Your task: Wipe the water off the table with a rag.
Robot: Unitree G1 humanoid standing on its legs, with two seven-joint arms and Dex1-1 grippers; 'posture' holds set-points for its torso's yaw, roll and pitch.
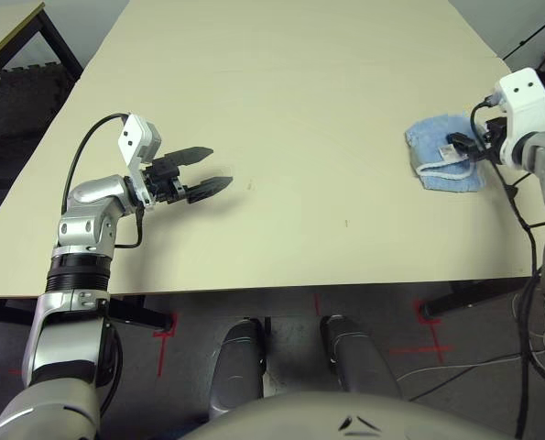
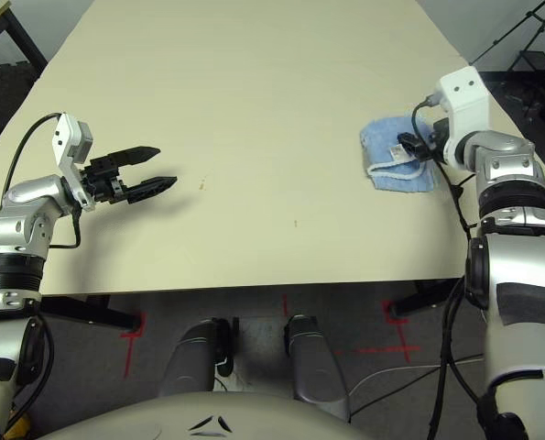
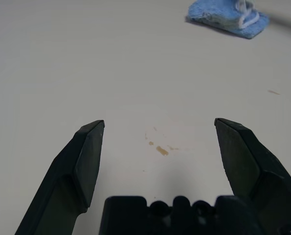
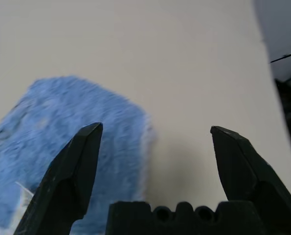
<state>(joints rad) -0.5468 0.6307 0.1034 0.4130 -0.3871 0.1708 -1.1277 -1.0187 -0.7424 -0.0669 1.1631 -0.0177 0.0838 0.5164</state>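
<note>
The light blue rag (image 1: pixel 437 147) lies folded on the cream table (image 1: pixel 281 73) near its right edge, white hem and tag showing. My right gripper (image 4: pixel 156 129) is open over the rag's (image 4: pixel 81 122) right side, with one finger above the cloth and the other above bare tabletop. Left of centre, my left gripper (image 1: pixel 218 167) is open just above the table. A small cluster of orange-brown water droplets (image 3: pixel 161 150) sits on the table just ahead of its fingertips (image 3: pixel 94 132). Another tiny speck (image 1: pixel 346 222) lies near the table's middle front.
A smaller table with a black frame (image 1: pixel 6 37) stands beyond the far left corner. A tripod (image 2: pixel 528 37) stands off the far right corner. Cables trail on the floor at the right (image 1: pixel 528 367). The table's front edge (image 1: pixel 281 289) runs close to my body.
</note>
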